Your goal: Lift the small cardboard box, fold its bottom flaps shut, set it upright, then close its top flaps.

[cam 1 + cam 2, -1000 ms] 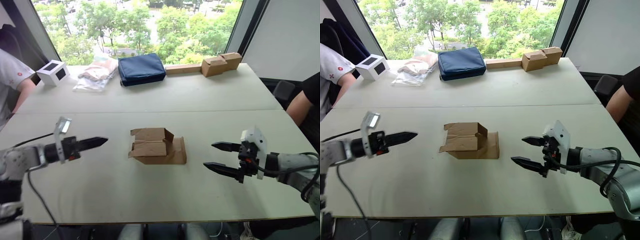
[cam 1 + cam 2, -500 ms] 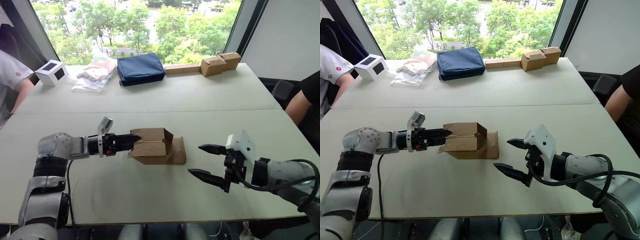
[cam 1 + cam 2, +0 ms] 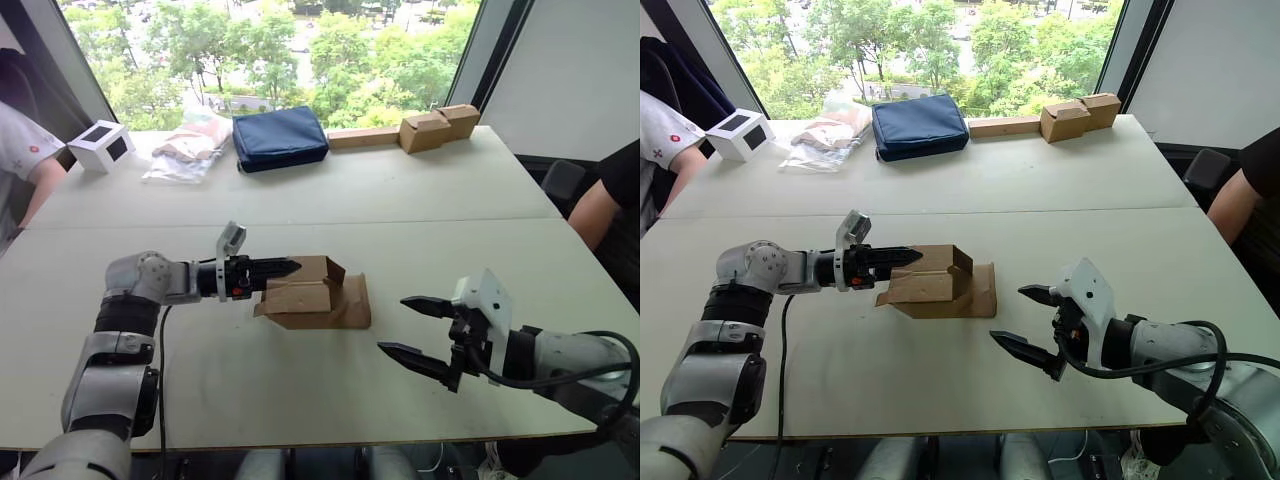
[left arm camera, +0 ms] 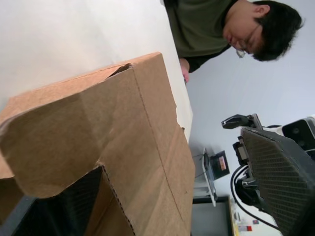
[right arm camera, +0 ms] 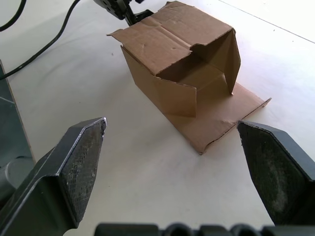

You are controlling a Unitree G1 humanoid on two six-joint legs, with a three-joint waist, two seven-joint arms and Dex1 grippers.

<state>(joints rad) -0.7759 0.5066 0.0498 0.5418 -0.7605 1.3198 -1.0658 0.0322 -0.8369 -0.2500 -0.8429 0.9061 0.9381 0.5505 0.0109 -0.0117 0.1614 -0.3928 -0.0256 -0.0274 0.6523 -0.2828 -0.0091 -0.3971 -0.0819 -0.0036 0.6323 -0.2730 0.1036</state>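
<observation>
surface: pale table (image 3: 450, 190) | middle: small cardboard box (image 3: 312, 292), one flap flat on top | far edge: white cube box (image 3: 103, 145), plastic bag (image 3: 190, 150), navy pouch (image 3: 280, 138), tan cardboard boxes (image 3: 438, 127)

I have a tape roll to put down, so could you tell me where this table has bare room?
Bare: the wide strip between the small cardboard box and the blue bag. Crowded: the far edge, and around the box, with the left gripper and right gripper.
</observation>
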